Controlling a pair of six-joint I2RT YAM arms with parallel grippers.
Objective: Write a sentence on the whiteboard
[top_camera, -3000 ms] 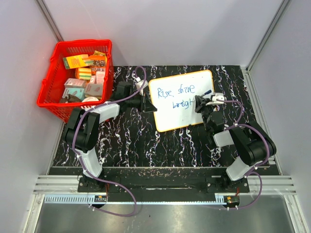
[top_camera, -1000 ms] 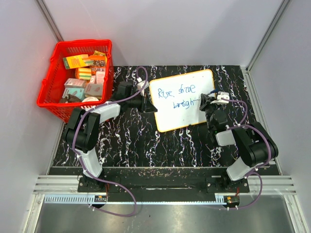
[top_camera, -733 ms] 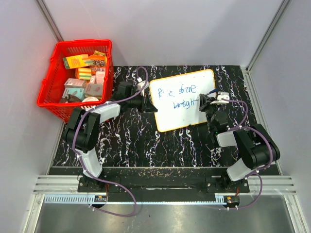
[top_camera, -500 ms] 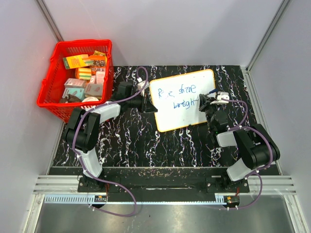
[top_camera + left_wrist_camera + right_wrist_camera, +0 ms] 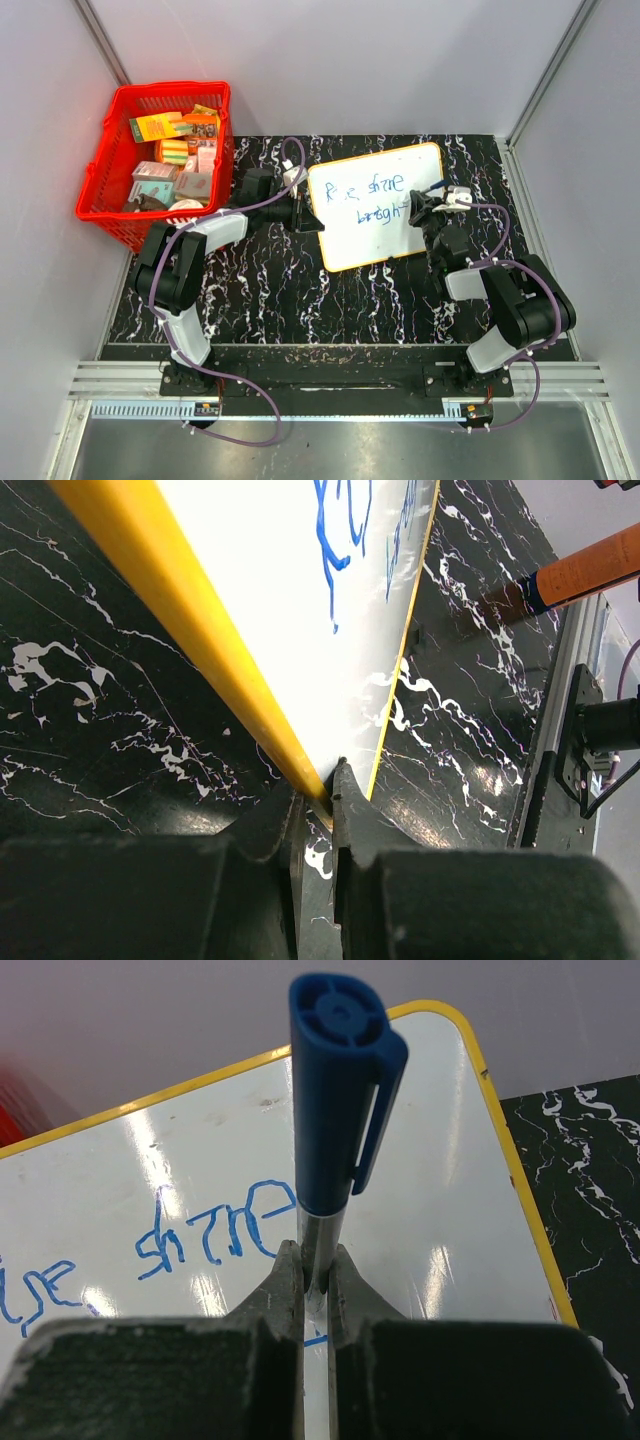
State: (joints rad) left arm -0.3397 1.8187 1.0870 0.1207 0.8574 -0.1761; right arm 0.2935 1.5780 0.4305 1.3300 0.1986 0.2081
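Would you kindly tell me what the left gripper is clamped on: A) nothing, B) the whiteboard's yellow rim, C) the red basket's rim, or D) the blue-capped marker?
B: in the left wrist view the left gripper is pinched shut on the yellow rim of the whiteboard, while the blue-capped marker sits in the right gripper.

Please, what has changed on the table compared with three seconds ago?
The right tool, shut on the marker, moved slightly right along the second line of writing, toward the whiteboard's right edge. The left tool stays shut on the left edge; the whiteboard did not move.
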